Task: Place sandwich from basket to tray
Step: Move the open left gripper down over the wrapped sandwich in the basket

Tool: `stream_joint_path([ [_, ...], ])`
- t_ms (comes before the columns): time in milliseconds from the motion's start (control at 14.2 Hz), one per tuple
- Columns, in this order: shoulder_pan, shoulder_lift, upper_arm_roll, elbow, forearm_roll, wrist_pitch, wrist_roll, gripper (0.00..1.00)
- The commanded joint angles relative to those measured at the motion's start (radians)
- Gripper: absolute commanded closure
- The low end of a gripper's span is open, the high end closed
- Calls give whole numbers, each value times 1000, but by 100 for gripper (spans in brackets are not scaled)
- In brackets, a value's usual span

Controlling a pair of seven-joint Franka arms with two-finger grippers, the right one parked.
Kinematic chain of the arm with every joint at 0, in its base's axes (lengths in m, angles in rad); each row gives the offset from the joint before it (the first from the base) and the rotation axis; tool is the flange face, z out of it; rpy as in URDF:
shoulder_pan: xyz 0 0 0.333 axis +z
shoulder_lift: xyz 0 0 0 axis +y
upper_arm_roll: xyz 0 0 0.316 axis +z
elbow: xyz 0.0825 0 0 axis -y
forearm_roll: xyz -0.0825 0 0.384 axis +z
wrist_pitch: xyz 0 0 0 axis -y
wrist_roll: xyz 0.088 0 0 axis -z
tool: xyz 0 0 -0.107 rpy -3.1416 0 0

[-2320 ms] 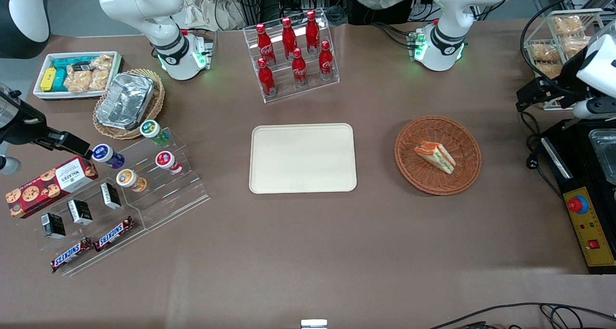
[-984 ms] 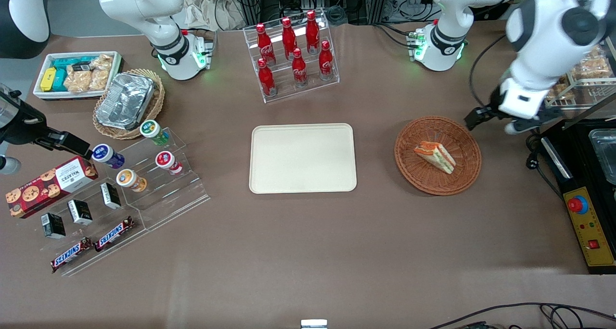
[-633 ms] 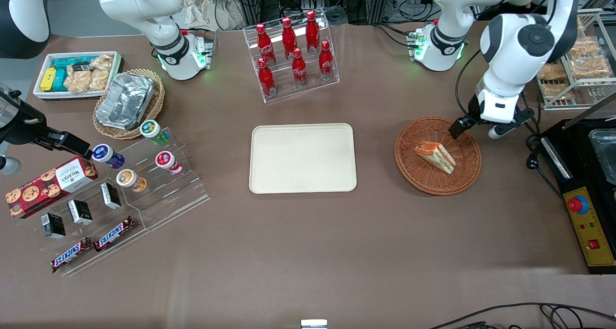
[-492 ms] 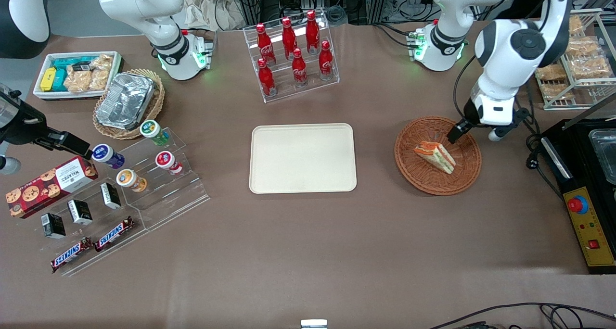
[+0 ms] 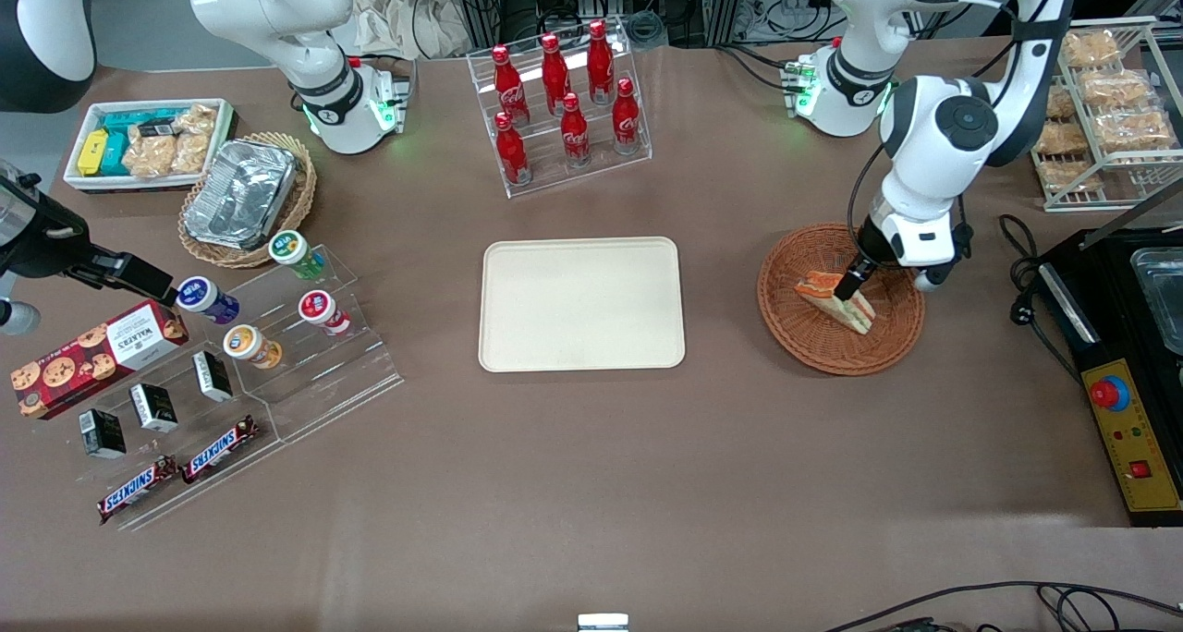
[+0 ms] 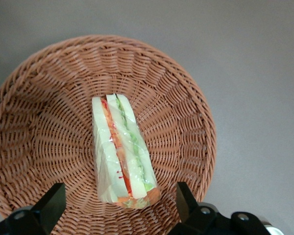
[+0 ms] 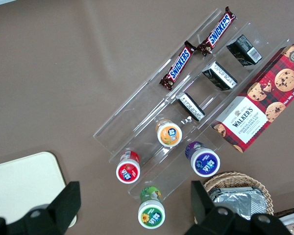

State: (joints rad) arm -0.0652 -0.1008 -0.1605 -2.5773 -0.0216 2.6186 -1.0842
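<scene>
The sandwich, a plastic-wrapped wedge of white bread with orange, red and green filling, lies in the round reddish-brown wicker basket toward the working arm's end of the table. The left gripper hangs just above the sandwich, over the basket. In the left wrist view the gripper is open, its two black fingers standing either side of the sandwich, apart from it, with the basket below. The cream-beige tray lies bare at the table's middle, beside the basket.
A clear rack of red cola bottles stands farther from the front camera than the tray. A wire rack of bagged pastries and a black control box sit at the working arm's end. Snack shelves lie toward the parked arm's end.
The left arm has swung in from the table's end and come down over the basket, so the open gripper now hangs right above the sandwich. The sandwich has not moved.
</scene>
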Motion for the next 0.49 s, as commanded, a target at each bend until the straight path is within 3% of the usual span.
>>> stream_joint_path([
  [0,-13,41,2,0,17,41,-52,0],
  [141,-24,59,2,-1,73,57,-98,0],
  [422,-24,111,6,2,257,60,-253,0],
])
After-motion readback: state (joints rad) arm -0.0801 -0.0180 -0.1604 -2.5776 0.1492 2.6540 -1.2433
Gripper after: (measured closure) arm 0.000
